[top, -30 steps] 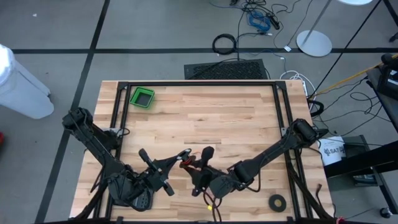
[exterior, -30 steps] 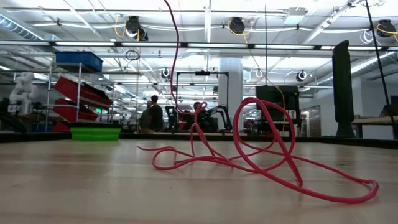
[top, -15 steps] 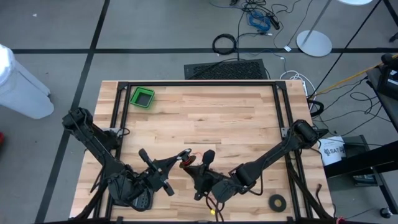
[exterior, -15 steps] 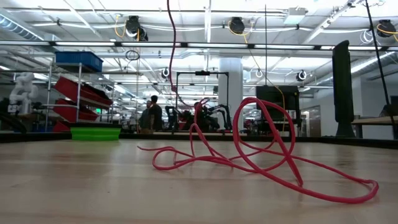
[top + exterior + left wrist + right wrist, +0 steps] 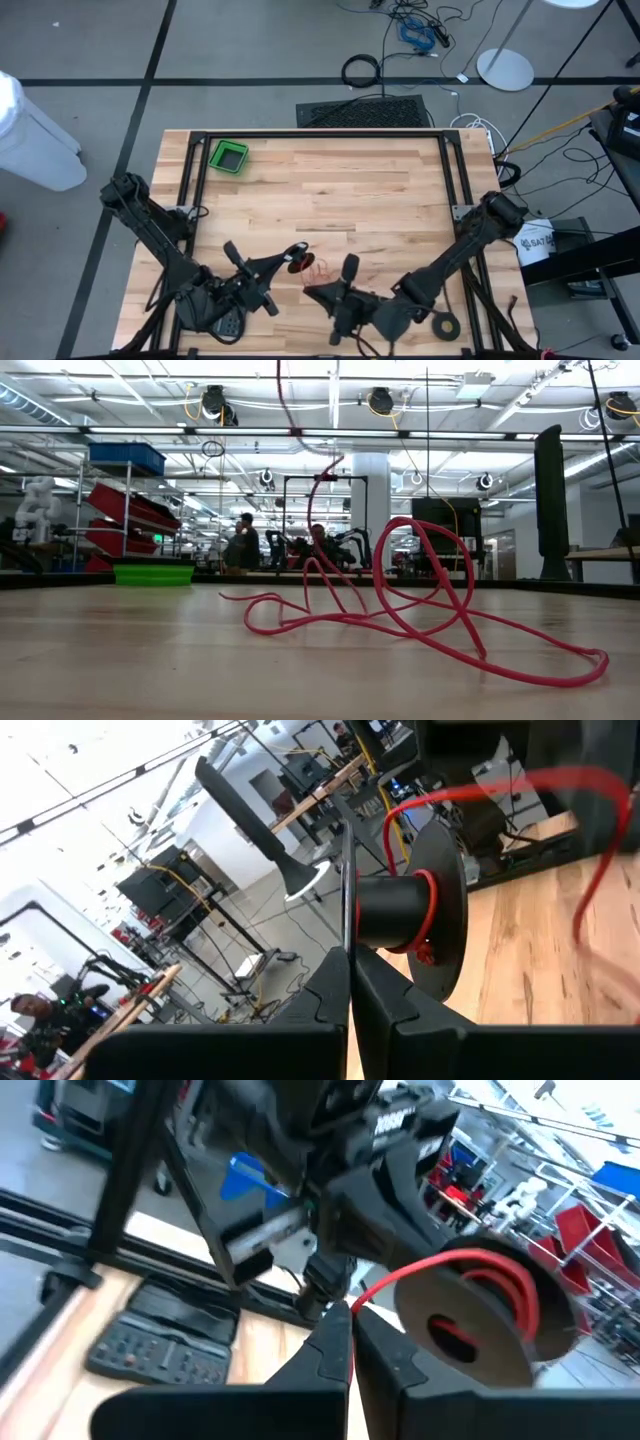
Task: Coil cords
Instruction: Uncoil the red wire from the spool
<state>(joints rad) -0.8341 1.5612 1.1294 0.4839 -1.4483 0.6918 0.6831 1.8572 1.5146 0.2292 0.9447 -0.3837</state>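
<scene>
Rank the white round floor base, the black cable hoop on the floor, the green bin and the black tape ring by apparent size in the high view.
1. White round floor base: largest.
2. Thick black cable hoop and green square bin: look alike; the hoop lies farther from the camera, so unranked.
3. Flat black tape ring: smallest.

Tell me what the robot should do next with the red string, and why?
Probably sweep the right gripper, shut on the red cord, once around the spool that the left gripper holds, laying another turn. Only a few turns sit on the spool, and loose loops of cord lie on the table.
</scene>
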